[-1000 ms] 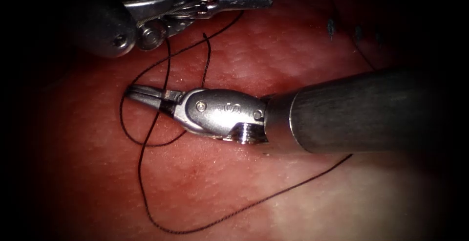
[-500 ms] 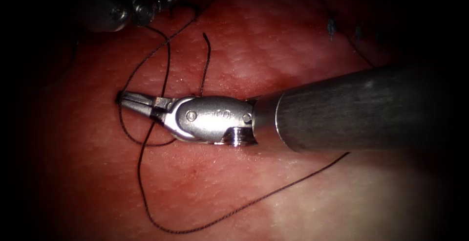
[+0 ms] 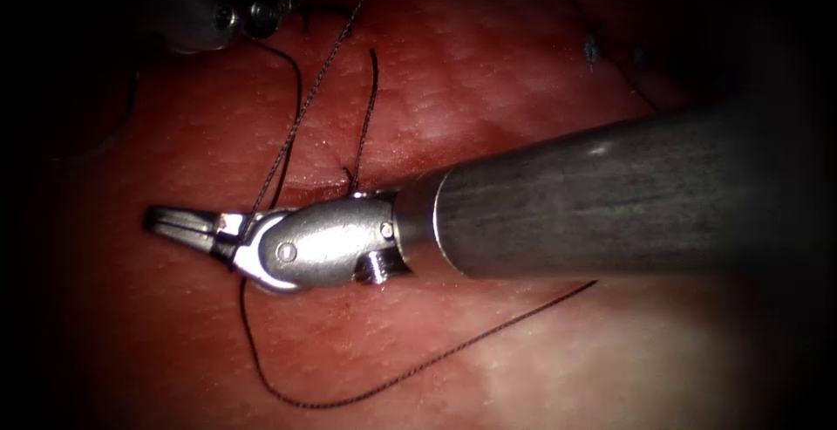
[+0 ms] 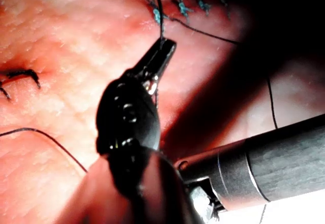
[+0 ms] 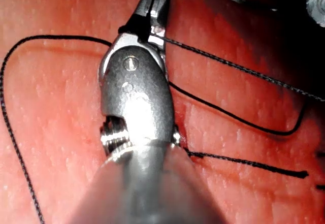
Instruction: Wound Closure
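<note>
The right arm's silver wristed needle driver (image 3: 179,223) lay low over the red, moist pork tissue (image 3: 488,98), jaws closed on nothing, their base looped by the dark braided thread (image 3: 296,125), which ran taut from them up to the left arm's steel tool (image 4: 161,49), itself clamped on that strand. A short cut end (image 3: 366,107) stood just behind the right jaws. I saw a curved needle on the tissue. Risk, in my judgement: excess tension could snap the thread or tear the tissue at the stitch.
</note>
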Tool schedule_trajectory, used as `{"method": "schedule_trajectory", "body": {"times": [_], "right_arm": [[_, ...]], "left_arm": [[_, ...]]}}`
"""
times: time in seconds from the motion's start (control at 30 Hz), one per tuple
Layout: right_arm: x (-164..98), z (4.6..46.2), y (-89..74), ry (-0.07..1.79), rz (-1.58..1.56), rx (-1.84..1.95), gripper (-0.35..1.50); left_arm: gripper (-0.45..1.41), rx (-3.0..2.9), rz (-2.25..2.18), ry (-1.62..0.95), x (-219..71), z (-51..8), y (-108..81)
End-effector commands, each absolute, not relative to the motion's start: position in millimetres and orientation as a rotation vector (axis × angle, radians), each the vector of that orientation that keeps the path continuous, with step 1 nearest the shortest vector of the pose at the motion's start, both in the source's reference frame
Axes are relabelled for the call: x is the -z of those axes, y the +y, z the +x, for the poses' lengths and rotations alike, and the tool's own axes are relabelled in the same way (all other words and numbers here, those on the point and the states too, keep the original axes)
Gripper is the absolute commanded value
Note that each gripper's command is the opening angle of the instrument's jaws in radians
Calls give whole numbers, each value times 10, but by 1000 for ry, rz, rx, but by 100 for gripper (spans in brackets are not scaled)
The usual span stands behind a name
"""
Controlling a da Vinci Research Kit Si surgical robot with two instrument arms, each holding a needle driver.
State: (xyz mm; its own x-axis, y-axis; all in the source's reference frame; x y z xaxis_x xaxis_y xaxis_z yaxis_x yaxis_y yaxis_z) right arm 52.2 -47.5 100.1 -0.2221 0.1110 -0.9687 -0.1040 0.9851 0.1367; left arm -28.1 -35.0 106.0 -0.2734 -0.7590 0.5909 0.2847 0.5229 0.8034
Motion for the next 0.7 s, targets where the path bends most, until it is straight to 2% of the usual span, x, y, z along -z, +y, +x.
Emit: {"method": "schedule_trajectory", "body": {"times": [0.03,0.07,0.13,0.17,0.23,0.5,0.7], "right_arm": [[-1002,526,-477,1789,-7,-201,-32],[-1000,525,-476,1791,-18,-204,-18],[-998,524,-475,1798,-40,-205,-5],[-999,524,-472,1790,-37,-222,15],[-1000,523,-470,1786,-39,-231,26],[-1008,497,-450,1777,-122,-279,34],[-1004,503,-447,1783,-141,-290,37]], "left_arm": [[-45,1059,419,-1559,-1072,-285,-358],[-45,1053,417,-1566,-1077,-285,-360],[-45,1038,414,-1578,-1087,-284,-365],[-45,1029,400,-1596,-1099,-282,-372],[-45,1016,395,-1608,-1109,-278,-378],[-45,1012,338,-1657,-1139,-233,-414],[-45,1024,311,-1669,-1138,-231,-424]]}}
